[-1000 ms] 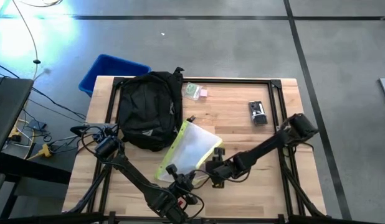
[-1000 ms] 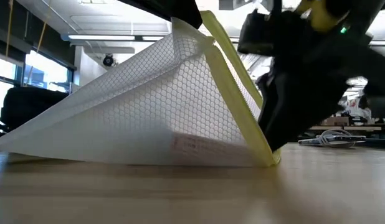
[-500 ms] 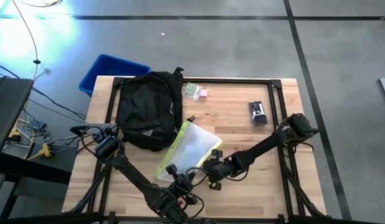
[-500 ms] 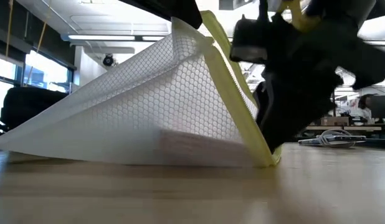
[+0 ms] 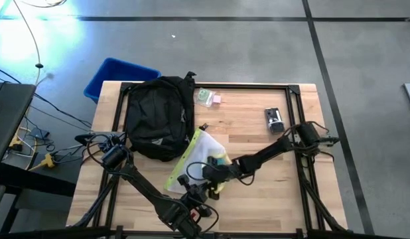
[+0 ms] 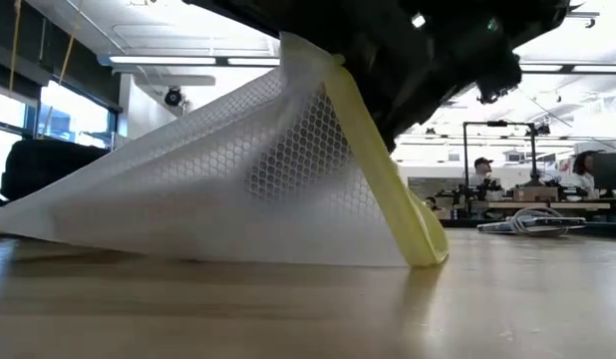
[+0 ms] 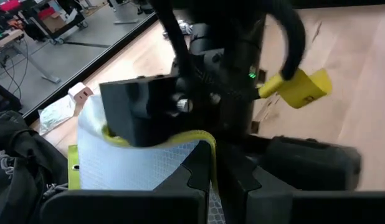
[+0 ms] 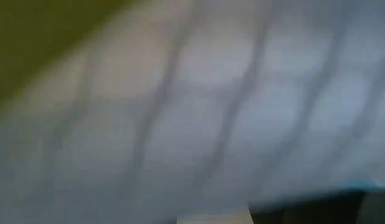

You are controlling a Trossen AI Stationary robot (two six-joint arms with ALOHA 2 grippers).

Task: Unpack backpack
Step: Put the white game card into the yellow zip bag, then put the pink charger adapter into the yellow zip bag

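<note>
High view, nearest edge of the worktop (image 5: 271,199): the left gripper (image 5: 186,183) sits at the near end of the clear mesh pouch (image 5: 198,156) with yellow edging, fingers pressed together on the pouch's near edge, lifting that edge. Left wrist view confirms its fingers (image 7: 199,177) pinch the yellow-trimmed rim (image 7: 180,138). Just beside it, the right gripper (image 5: 215,174) reaches in from the right arm and is over the pouch's near right corner; right wrist view is filled with blurred mesh only, so cannot tell what its fingers are clamped on. Low view: pouch (image 6: 238,179) tented, one side raised, yellow edge (image 6: 388,189) sloping down to the wood. Farther back on the left, the backpack (image 5: 158,116) lies flat, touching the pouch's far left edge. Beyond the pouch, a small clear packet (image 5: 205,97) and a pink item (image 5: 217,99); to the right, a small dark device (image 5: 274,120). Past the far left corner, a blue bin (image 5: 115,74) on the floor.
</note>
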